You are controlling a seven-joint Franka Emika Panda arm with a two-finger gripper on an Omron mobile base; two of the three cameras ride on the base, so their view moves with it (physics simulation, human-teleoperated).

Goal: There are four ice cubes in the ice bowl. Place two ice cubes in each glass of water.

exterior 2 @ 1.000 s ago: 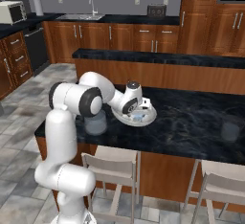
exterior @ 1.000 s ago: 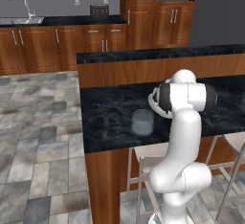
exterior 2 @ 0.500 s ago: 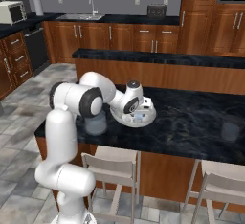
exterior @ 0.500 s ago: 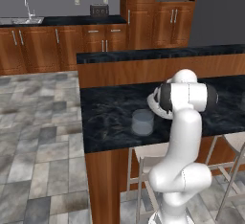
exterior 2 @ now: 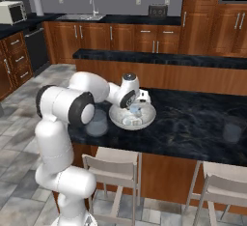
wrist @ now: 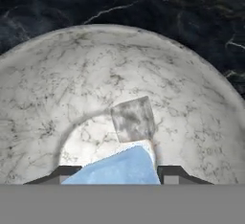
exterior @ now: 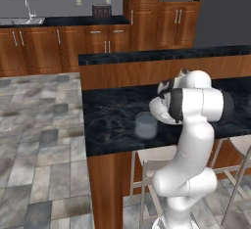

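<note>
Raised from deeper in the ice bowl (wrist: 48, 103), the gripper (wrist: 119, 173) probably pinches one ice cube (wrist: 122, 168), already being lifted; another ice cube (wrist: 133, 119) lies just beyond, mid-bowl.

The arm's elbow hid much of the ice bowl (exterior: 158, 111) from the left base view; in the hand view an ice cube (wrist: 119, 169) was cut off below, between the fingertips (wrist: 64, 173); contact could not be told.
</note>
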